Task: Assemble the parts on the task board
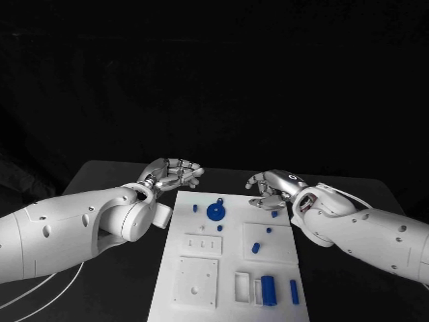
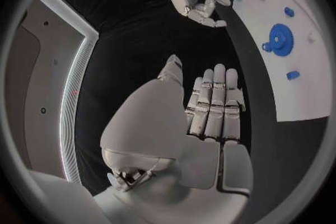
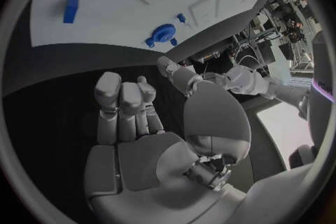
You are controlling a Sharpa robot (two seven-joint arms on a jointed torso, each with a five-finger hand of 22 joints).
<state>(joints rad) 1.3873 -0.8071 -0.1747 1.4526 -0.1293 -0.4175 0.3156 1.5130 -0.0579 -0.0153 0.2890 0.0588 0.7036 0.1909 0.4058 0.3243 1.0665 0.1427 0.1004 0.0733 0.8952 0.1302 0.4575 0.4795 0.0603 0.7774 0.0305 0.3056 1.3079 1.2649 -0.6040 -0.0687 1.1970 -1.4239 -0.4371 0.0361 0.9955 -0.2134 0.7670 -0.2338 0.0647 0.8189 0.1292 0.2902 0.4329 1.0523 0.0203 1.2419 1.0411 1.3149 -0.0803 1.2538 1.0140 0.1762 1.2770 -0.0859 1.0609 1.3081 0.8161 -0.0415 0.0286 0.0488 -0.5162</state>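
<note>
A: Entry, hands first. Where do they sit relative to the task board [image 1: 229,268]?

B: Both at its far end. The left hand [image 1: 174,173] hovers just off the far left corner, the right hand [image 1: 271,188] over the far right corner. Neither touches the board.

A: Holding anything?

B: No. Both wrist views show bare palms; the left hand's fingers [image 2: 213,102] lie side by side and bent inward, the right hand's fingers [image 3: 120,102] likewise curled in, nothing inside (so part open and empty, both).

A: Parts?

B: The blue gear [image 1: 216,212] lies near the board's far end, a small blue peg [image 1: 195,208] just to its left. A short blue piece [image 1: 256,247] rests on the raised panel at the board's right. A blue cylinder [image 1: 269,290] and a slim blue bar [image 1: 293,291] lie at the near right, beside a rectangular frame [image 1: 242,286].

A: Contact between hands and parts?

B: None; well apart.
</note>
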